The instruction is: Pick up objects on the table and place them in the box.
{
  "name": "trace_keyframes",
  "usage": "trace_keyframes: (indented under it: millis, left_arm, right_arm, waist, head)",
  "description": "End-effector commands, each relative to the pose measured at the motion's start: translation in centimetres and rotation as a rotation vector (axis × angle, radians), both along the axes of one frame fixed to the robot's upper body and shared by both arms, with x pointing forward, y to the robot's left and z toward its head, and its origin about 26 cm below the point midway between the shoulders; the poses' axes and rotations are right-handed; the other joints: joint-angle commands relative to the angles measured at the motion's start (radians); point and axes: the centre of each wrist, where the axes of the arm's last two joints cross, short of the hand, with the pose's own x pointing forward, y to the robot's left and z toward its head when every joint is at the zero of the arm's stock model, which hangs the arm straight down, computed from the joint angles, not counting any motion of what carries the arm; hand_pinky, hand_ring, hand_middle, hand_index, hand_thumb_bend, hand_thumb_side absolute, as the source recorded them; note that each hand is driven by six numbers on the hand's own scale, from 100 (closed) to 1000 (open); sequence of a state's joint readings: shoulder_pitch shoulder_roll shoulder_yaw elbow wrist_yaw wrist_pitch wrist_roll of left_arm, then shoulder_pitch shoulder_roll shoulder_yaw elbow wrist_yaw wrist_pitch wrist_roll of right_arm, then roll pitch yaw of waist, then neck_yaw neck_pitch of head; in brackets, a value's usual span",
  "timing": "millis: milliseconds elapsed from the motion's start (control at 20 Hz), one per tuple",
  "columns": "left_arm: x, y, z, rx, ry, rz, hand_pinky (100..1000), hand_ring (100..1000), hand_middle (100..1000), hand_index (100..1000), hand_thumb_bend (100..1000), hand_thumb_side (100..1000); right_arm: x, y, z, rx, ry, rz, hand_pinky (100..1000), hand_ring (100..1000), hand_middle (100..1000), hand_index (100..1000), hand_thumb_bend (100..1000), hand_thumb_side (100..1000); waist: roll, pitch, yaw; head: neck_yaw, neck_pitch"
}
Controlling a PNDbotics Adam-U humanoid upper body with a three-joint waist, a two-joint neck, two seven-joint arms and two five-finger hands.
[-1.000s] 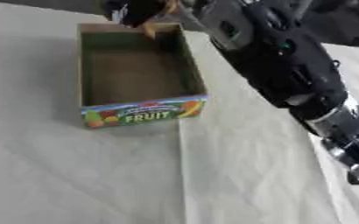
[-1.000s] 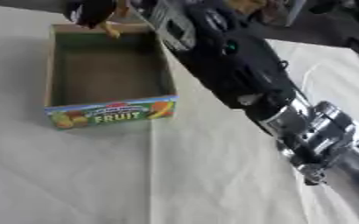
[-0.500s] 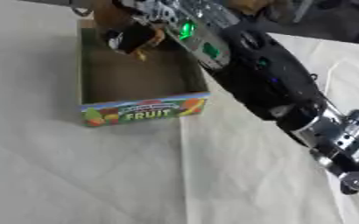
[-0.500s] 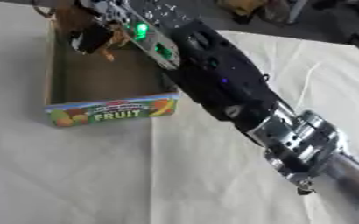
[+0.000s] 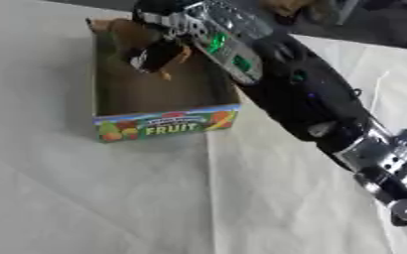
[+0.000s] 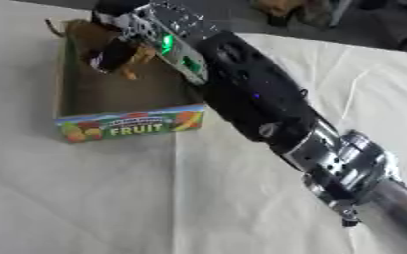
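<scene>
An open cardboard box with a coloured FRUIT label on its front wall (image 5: 165, 127) stands on the cloth at the upper left. My right arm reaches in from the lower right, across the box's right wall. My right hand (image 5: 155, 54) hangs over the inside of the box, near its far end, its dark fingers spread open round a small brown and orange object (image 5: 182, 53). Orange bits of the object stick out below the fingers. The floor of the box under the hand is partly hidden. My left hand shows in neither view.
A pale cloth (image 5: 111, 198) covers the table. A thin cable (image 6: 350, 94) lies on it at the right. Dark, blurred things (image 6: 294, 12) sit beyond the table's far edge.
My right hand has come further over the box and lower, carrying the brown and orange object from the far rim toward the inside. The view itself has also shifted.
</scene>
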State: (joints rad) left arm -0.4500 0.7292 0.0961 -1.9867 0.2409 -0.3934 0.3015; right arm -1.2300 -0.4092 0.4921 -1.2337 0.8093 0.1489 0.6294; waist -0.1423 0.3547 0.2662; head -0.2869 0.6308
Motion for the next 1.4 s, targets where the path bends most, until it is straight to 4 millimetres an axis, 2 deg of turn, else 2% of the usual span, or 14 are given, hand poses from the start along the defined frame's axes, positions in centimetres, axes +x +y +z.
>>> trace_keyframes:
  millis: [50, 150, 300, 500, 700, 800, 950, 1050, 1100, 1150, 1250, 1300, 1350, 1400]
  left_arm:
    - [-0.4, 0.0, 0.8, 0.014, -0.023, 0.003, 698, 913, 830, 905, 547, 100]
    - [-0.4, 0.0, 0.8, 0.014, -0.024, 0.003, 697, 912, 830, 905, 547, 100]
    - [-0.4, 0.1, 0.8, 0.015, -0.022, 0.004, 697, 912, 829, 905, 548, 100]
    - [-0.4, 0.1, 0.8, 0.016, -0.022, 0.004, 697, 910, 820, 905, 550, 100]
    - [-0.4, 0.1, 0.9, 0.016, -0.023, 0.005, 696, 907, 815, 905, 553, 100]
    - [-0.4, 0.1, 0.9, 0.016, -0.024, 0.006, 695, 904, 813, 905, 554, 100]
    - [-0.4, 0.2, 0.9, 0.014, -0.024, 0.008, 694, 902, 810, 904, 555, 100]
    - [-0.4, 0.1, 0.9, 0.011, -0.025, 0.007, 693, 901, 808, 904, 554, 100]
    - [-0.4, 0.1, 0.9, 0.011, -0.025, 0.007, 692, 899, 806, 902, 553, 100]
    - [-0.4, 0.1, 0.9, 0.013, -0.025, 0.008, 692, 898, 805, 901, 555, 100]
    - [-0.5, 0.1, 1.0, 0.013, -0.026, 0.008, 692, 898, 803, 901, 557, 100]
    - [-0.5, 0.1, 1.0, 0.013, -0.025, 0.007, 691, 897, 802, 901, 559, 100]
    - [-0.5, 0.2, 1.0, 0.013, -0.025, 0.008, 691, 896, 801, 900, 560, 100]
    - [-0.5, 0.2, 1.0, 0.013, -0.024, 0.009, 691, 896, 801, 900, 558, 100]
  right_arm:
    - [-0.1, -1.1, 1.5, 0.003, -0.034, -0.017, 871, 960, 877, 966, 436, 747]
    - [-0.1, -1.2, 1.6, 0.002, -0.036, -0.022, 877, 966, 887, 980, 438, 715]
    - [-0.1, -1.3, 1.6, -0.006, -0.038, -0.017, 901, 994, 960, 1000, 443, 561]
    - [0.1, -1.6, 1.6, -0.019, -0.029, -0.008, 930, 1000, 1000, 1000, 488, 640]
    - [0.3, -1.7, 1.4, -0.014, 0.013, 0.004, 986, 1000, 1000, 1000, 612, 673]
    - [0.4, -1.8, 1.4, -0.004, 0.043, 0.010, 986, 1000, 1000, 1000, 599, 683]
    - [0.5, -2.0, 1.4, 0.010, 0.077, 0.003, 994, 1000, 1000, 1000, 547, 625]
    - [0.7, -2.2, 1.3, 0.026, 0.112, -0.004, 1000, 1000, 1000, 1000, 463, 533]
    - [0.9, -2.4, 1.3, 0.031, 0.129, -0.016, 1000, 1000, 1000, 1000, 434, 765]
    - [1.0, -2.5, 1.3, 0.032, 0.142, -0.031, 1000, 1000, 1000, 1000, 446, 748]
    - [1.0, -2.5, 1.4, 0.030, 0.158, -0.042, 1000, 1000, 1000, 1000, 383, 715]
    - [1.0, -2.4, 1.5, 0.028, 0.164, -0.041, 1000, 1000, 1000, 1000, 450, 742]
    - [0.9, -2.4, 1.6, 0.026, 0.171, -0.037, 1000, 1000, 1000, 1000, 434, 765]
    - [0.9, -2.5, 1.8, 0.024, 0.168, -0.033, 1000, 1000, 1000, 1000, 441, 499]
  waist:
    - [0.012, -0.024, -0.001]
    - [0.012, -0.026, -0.002]
    - [0.012, -0.028, -0.005]
    - [0.012, -0.029, -0.005]
    - [0.011, -0.030, -0.006]
    - [0.010, -0.030, -0.007]
    - [0.009, -0.029, -0.006]
    - [0.008, -0.029, -0.006]
    - [0.008, -0.029, -0.006]
    - [0.008, -0.029, -0.006]
    - [0.008, -0.030, -0.006]
    - [0.008, -0.030, -0.006]
    - [0.008, -0.030, -0.006]
    - [0.008, -0.030, -0.006]
  head:
    - [0.005, 0.003]
    - [0.006, 0.004]
    - [0.010, 0.005]
    - [0.012, 0.007]
    - [0.014, 0.006]
    - [0.015, 0.005]
    - [0.014, 0.002]
    - [0.014, 0.001]
    - [0.013, 0.001]
    - [0.013, 0.000]
    - [0.012, -0.002]
    - [0.012, -0.002]
    - [0.012, -0.003]
    - [0.012, -0.004]
